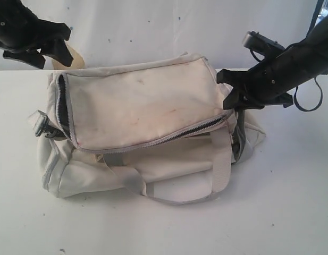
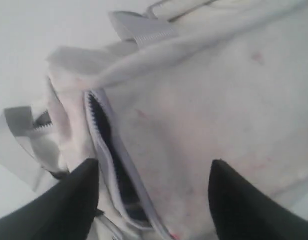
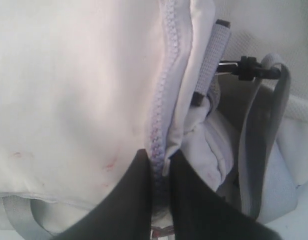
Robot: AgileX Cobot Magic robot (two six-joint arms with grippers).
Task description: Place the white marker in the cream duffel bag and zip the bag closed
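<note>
Cream fabric: the duffel bag [image 1: 142,101] sits on the counter [image 1: 291,202], white marker nowhere visible, perhaps inside. Its zipper [image 3: 161,100] is pinched tight in the right claw [image 3: 161,165] — the left claw [image 2: 154,162] hangs wide, empty. Unbraced, the bag may drag and the teeth jam.

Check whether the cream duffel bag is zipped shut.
Not fully. The cream duffel bag has its zipper gaping dark along the front edge and down the left end.

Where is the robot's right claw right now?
The right gripper is at the right end of the cream duffel bag in the exterior view, pinched on its grey zipper.
</note>
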